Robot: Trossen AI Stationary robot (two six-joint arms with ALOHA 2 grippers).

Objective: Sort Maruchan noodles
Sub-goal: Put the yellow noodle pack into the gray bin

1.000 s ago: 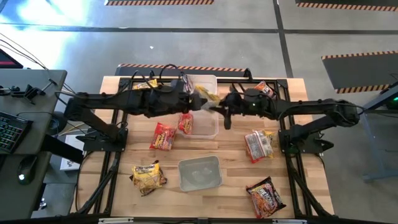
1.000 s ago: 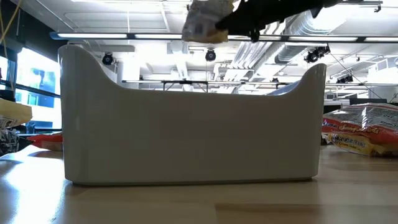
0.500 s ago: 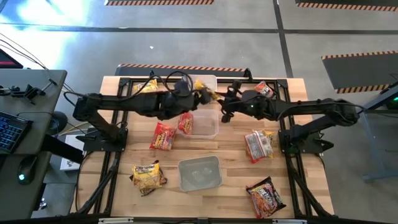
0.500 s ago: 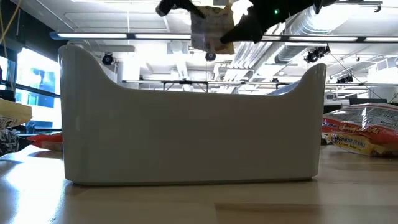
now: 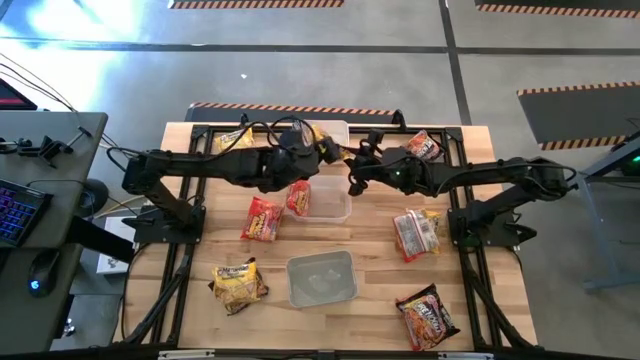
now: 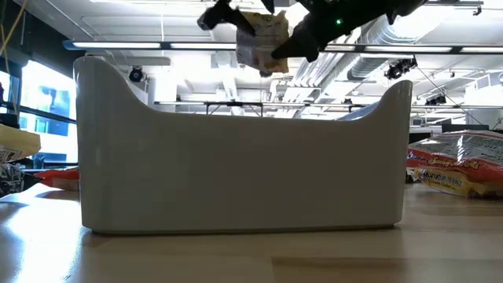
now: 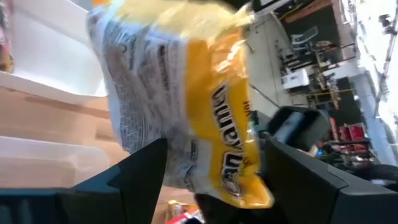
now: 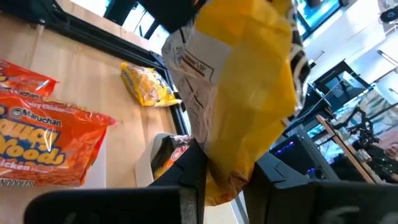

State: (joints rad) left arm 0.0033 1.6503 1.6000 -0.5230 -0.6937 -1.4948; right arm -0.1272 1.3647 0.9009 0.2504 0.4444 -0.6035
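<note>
One yellow noodle packet [image 5: 331,150] hangs crumpled in the air at upper centre of the high view, printed back showing. A red packet [image 5: 262,218] lies flat left of centre — a smaller red one [image 5: 298,196] just beside it. A yellow-and-dark packet [image 5: 238,283] sits lower left, another dark one [image 5: 428,316] lower right, a pale red one [image 5: 416,232] right of centre, and one [image 5: 425,146] upper right.

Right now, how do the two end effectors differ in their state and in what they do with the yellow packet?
The left end effector is open, with the yellow packet between its fingers but not clamped. The right end effector is shut on that packet and carries it. The left one reaches in from the table's left side, the right one from its right side. Both meet above the far clear tub.
</note>
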